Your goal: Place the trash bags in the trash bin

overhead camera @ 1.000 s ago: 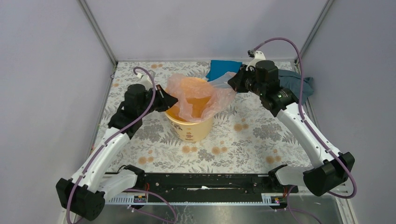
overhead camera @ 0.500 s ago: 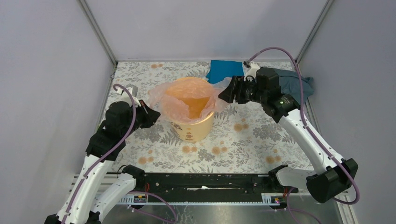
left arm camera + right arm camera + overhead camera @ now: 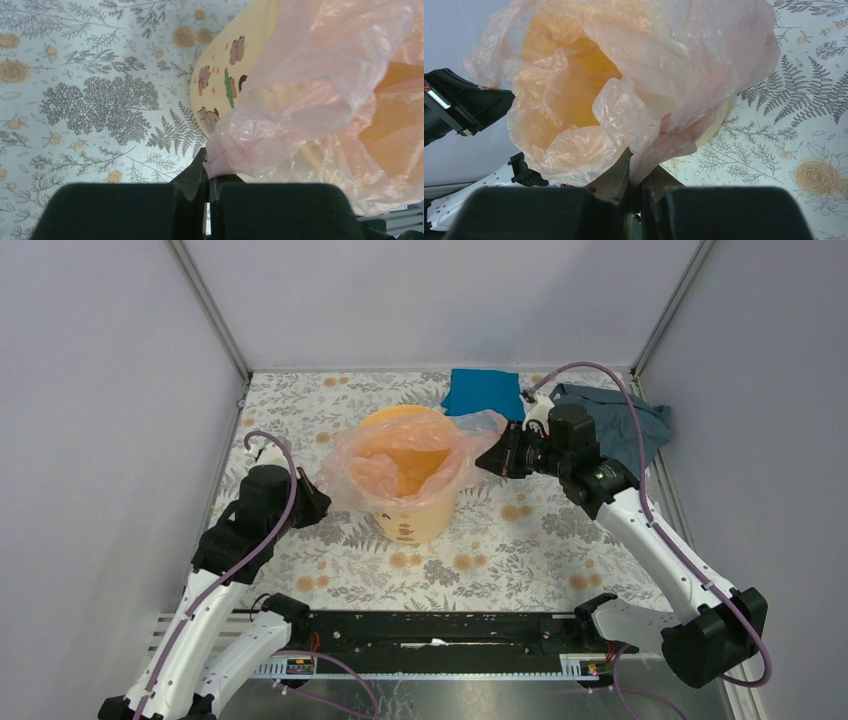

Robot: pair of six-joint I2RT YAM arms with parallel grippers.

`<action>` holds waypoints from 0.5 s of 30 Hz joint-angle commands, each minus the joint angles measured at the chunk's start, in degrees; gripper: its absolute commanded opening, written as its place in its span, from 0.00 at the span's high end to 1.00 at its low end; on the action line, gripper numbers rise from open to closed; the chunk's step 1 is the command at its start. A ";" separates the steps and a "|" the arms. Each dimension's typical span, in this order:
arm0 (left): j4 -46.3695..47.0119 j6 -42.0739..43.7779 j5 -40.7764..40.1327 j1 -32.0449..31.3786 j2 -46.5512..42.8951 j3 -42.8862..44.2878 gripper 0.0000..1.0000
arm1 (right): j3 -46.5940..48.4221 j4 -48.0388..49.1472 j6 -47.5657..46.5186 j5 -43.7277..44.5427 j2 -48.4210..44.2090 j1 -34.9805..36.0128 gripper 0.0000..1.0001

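Pale-pink film was your whole concern here. The trash bag (image 3: 400, 455) lay draped over the mouth of the yellow-orange trash bin (image 3: 418, 522), which stood upright around the middle of the surface (image 3: 520, 550), somewhat nearer its far edge. The film sagged into the bin's hollow and bulged out past the rim on the left and right. At the far side a stretch of bare rim showed, so the bag sat unevenly rather than all round.

Your left tool (image 3: 207, 161) was clenched on a gathered corner of film, just beside the bin's printed wall on its left. Your right tool (image 3: 636, 172) was grasping another fold at the bin's right side, and the wrist view showed film running up from between its closed fingers.

The bright blue cloth (image 3: 483, 392) at the far edge lay just behind the bin and the grey-blue cloth (image 3: 615, 420) in the far right corner lay well apart from it; neither played a part.

By my reading, you were in the seating step: the bag was in the bin's mouth but not yet settled. The next move called for drawing both held edges down outside the rim, or feeding the slack inward, and bringing film over the bare far side. You needed balanced pulls, since the film looked thin enough to slip or tear. An uneven tug could also have dragged or tipped the bin.
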 commanded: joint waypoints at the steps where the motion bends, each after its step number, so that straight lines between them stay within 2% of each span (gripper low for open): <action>1: 1.00 -2.04 -1.32 0.05 -0.55 -2.70 1.00 | -0.93 2.64 -1.12 0.11 -0.82 -0.06 0.90; 9: 6.29 -4.06 -3.91 0.05 5.50 -4.82 1.00 | -6.31 10.40 -4.32 3.09 2.23 -0.05 0.90; 12: 6.68 -4.32 -4.47 0.05 6.51 -3.10 0.98 | -5.05 8.22 -6.28 2.80 1.90 0.01 0.80; 15: 3.30 -4.72 -6.01 0.05 3.05 -0.58 0.69 | -3.59 4.78 -7.15 3.17 -1.16 -0.05 0.66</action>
